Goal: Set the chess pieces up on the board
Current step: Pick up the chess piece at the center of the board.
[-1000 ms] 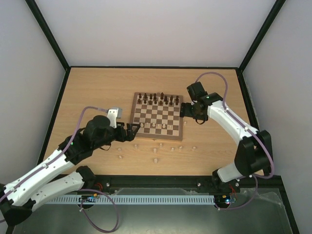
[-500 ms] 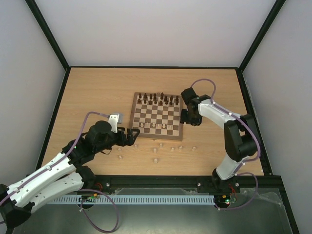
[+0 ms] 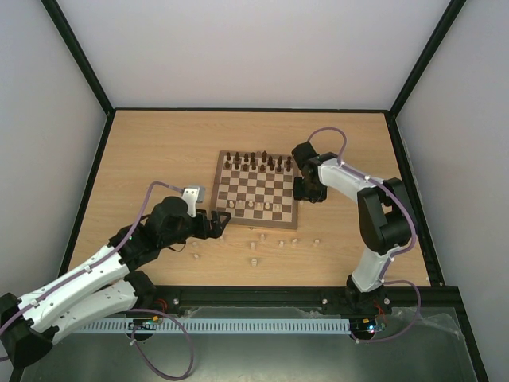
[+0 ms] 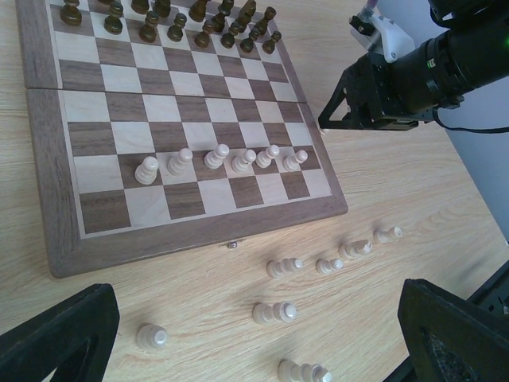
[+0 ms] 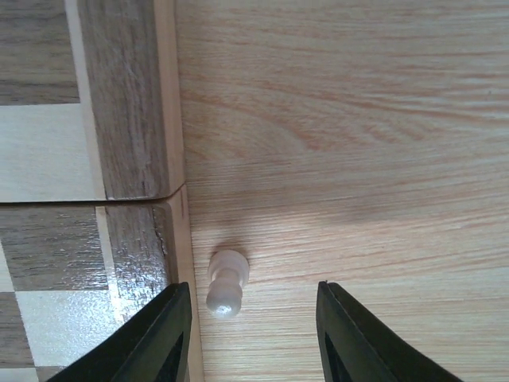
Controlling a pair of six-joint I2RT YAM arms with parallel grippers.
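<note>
Left end effector (image 3: 216, 224): closest thing to me. It's hanging low over the table (image 3: 159, 151), just off the board's near-left corner. Spread wide, nothing in it.

Loose chess pieces (image 4: 275, 312): I count a handful of pale ones scattered on the table in front of the board. They are standing upright.

Board (image 4: 199, 233): flat on the table, mid-scene, sitting between my two arms.

Pale pawns (image 4: 215, 156): six of them standing side by side on the board, in the second row from the near edge.

Right end effector (image 5: 254, 318): down near the table right beside the board's right-hand frame. Jaws are partly apart and not clamped on anything.

Lone pawn (image 5: 226, 283): standing upright on the table between those fingers (image 5: 167, 334), just beside the board's frame. It's nearer the board-side finger, and I honestly can't tell if that finger touches it.

Dark pieces (image 4: 179, 24): upright, bunched along the board's far edge.
</note>
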